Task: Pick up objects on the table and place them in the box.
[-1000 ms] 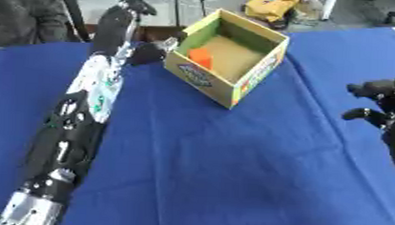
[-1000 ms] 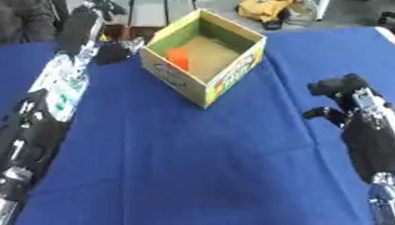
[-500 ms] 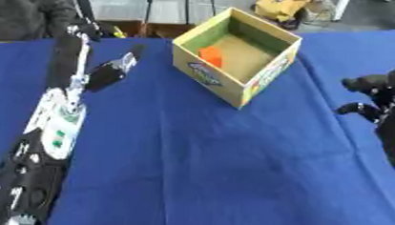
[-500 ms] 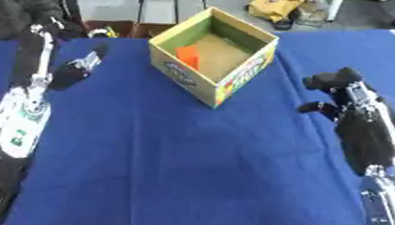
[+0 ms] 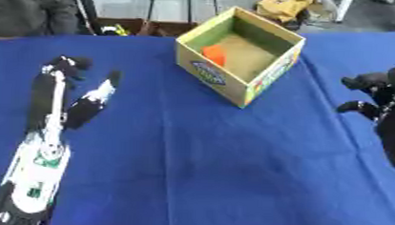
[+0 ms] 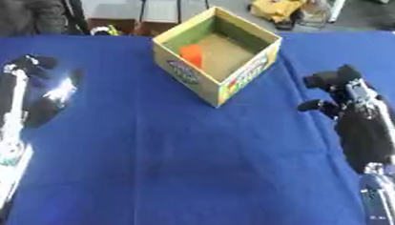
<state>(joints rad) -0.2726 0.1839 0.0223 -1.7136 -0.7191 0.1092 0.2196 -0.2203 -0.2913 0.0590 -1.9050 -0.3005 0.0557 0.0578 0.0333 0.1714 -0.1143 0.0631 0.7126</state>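
My left hand [image 5: 68, 87] is open and empty, its thumb and fingers spread wide apart. My left arm [image 5: 33, 174] runs off the bottom edge. My right hand [image 6: 340, 89] is cut by the edge in the left eye view; its fingers look curled, though what lies under the palm is hidden. Inside the box [image 5: 261, 76] an orange thing [image 5: 213, 53] sits against the left wall, too blurred to name, its lower part hidden by that wall.
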